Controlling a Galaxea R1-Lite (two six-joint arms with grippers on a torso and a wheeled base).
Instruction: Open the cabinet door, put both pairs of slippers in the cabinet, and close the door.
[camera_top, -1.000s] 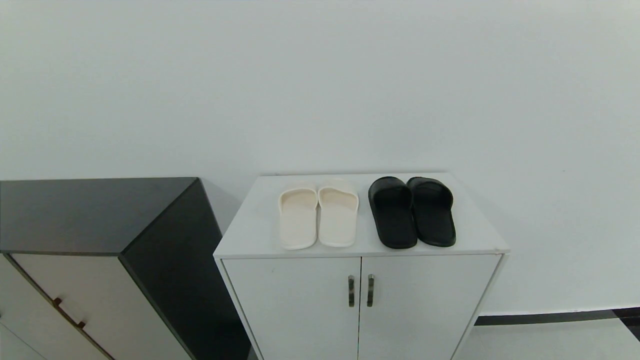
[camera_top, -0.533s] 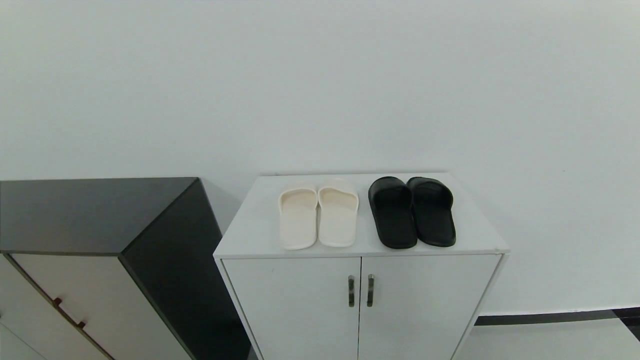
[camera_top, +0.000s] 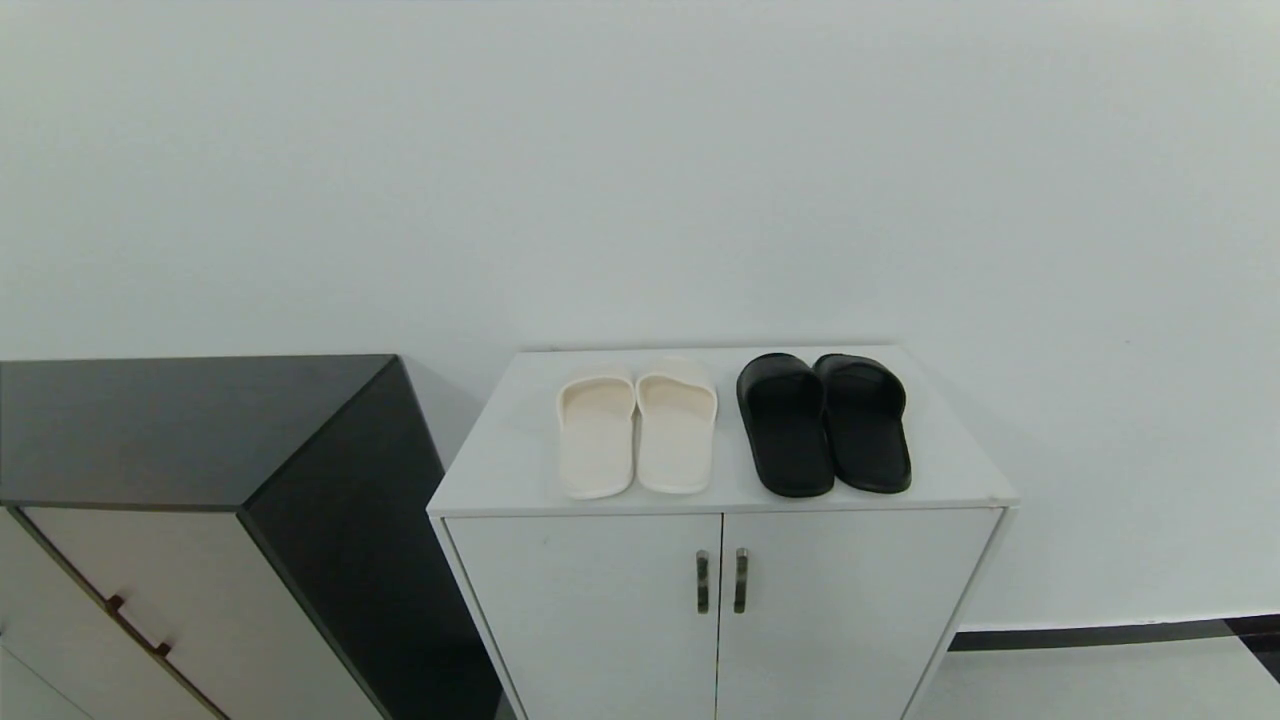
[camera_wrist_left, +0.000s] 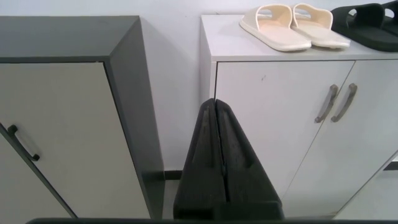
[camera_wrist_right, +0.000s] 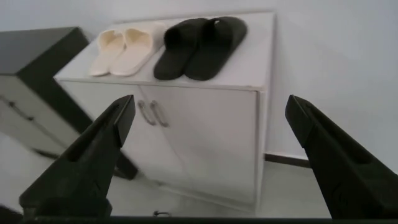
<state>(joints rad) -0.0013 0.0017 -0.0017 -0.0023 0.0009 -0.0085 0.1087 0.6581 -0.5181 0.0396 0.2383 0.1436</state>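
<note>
White cabinet (camera_top: 590, 610) shut, slippers (camera_top: 677, 430) atop

No text or number is legible on the cabinet (camera_top: 590, 620), cream slippers (camera_top: 675, 440) or black slippers (camera_top: 785, 430).

Your left gripper (camera_wrist_left: 216, 109) is closed. Its two dark fingers (camera_wrist_left: 205, 162) are pressed flat against each other along their whole length, with only a thin seam between them and nothing caught there. Together they taper to one narrow tip that points straight forward. Your right gripper (camera_wrist_right: 210, 102) is spread wide. Its two dark fingers (camera_wrist_right: 93, 168) stand far apart, each narrowing to a blunt tip, and the gap between them is free. It points forward with a slight downward tilt. Both grippers hang in the air, touching nothing.
</note>
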